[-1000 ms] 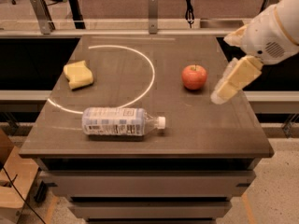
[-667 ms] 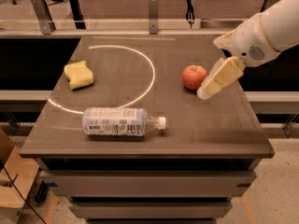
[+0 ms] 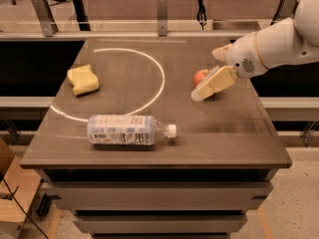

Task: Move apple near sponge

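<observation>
Bench [image 3: 229, 133]: dark top, it carries all the things.
Sponge [image 3: 83, 79]: pale yellow, it lies flat at the far left of the bench, well apart from the apple.
Bottle [image 3: 127, 130]: clear plastic, on its side near the front edge, white cap pointing right.
White line [image 3: 163, 76]: a curved mark on the bench, between sponge and apple.
Apple [image 3: 200, 75]: red, on the right part of the bench, partly hidden behind the gripper.
Gripper [image 3: 210, 84]: it reaches in from the right, low over the bench, just at the apple; it is open.
</observation>
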Controlling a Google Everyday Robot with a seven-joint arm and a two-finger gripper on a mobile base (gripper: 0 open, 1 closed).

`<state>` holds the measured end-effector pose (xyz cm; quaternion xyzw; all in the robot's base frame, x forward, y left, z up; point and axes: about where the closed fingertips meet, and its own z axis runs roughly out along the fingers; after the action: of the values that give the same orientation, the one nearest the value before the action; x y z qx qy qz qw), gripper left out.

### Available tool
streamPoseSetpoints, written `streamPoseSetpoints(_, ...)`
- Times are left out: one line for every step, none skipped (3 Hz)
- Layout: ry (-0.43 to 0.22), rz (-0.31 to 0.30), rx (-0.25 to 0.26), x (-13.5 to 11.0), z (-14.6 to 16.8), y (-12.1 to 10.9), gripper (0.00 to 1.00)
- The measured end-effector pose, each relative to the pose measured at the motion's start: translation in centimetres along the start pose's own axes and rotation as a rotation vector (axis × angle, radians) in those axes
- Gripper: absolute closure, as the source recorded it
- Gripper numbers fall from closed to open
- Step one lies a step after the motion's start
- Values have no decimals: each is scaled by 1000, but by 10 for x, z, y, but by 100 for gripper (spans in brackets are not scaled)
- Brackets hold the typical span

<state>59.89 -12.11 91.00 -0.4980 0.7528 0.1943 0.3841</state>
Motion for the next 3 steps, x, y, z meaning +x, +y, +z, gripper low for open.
streamPoseSetpoints(-50,37,-28,5,24,-10,0)
streamPoseSetpoints(-66,75,-42,16,39,-20,0)
streamPoseSetpoints(-72,105,-46,30,46,-27,11)
